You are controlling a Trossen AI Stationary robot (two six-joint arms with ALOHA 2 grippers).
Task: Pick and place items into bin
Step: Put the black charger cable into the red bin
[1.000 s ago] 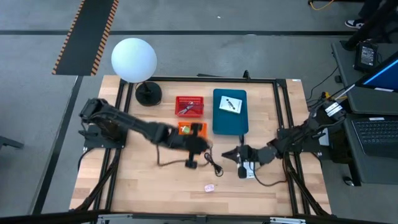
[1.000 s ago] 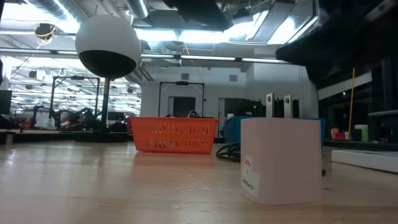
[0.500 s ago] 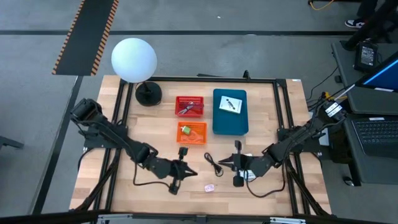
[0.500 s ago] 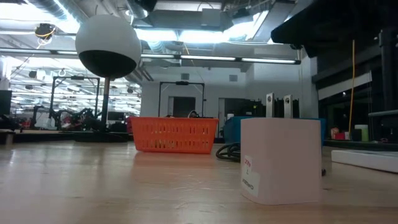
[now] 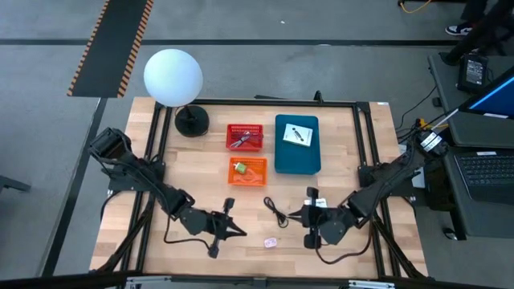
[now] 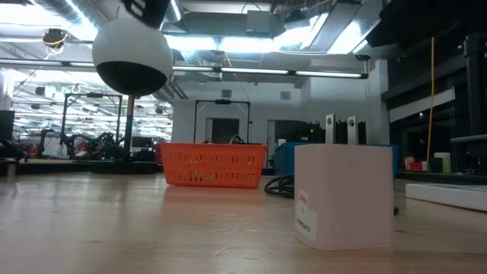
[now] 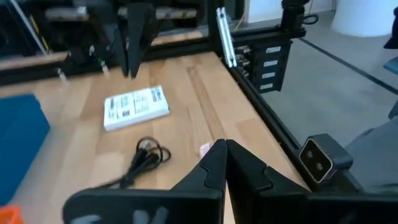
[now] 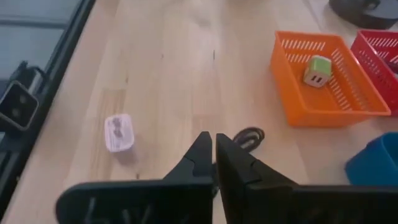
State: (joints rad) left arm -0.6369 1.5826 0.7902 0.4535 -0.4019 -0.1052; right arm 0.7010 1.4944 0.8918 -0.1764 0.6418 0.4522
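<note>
Looking down, high view: left gripper raised near the front edge of the tabletop, jaws closed, holding nothing. Right gripper near the front edge too, jaws closed and empty, beside the black cord. Pink piece lies between the two grippers. White packet sits under the right arm. Orange bin at centre, red bin behind it, blue bin beside them with a packet inside. Lamp at back left corner.

Low view: orange bin and a white box.

Left wrist view: jaws shut; packet, cord, pink piece ahead.

Right wrist view: jaws shut; a green-white item in the orange bin.
</note>
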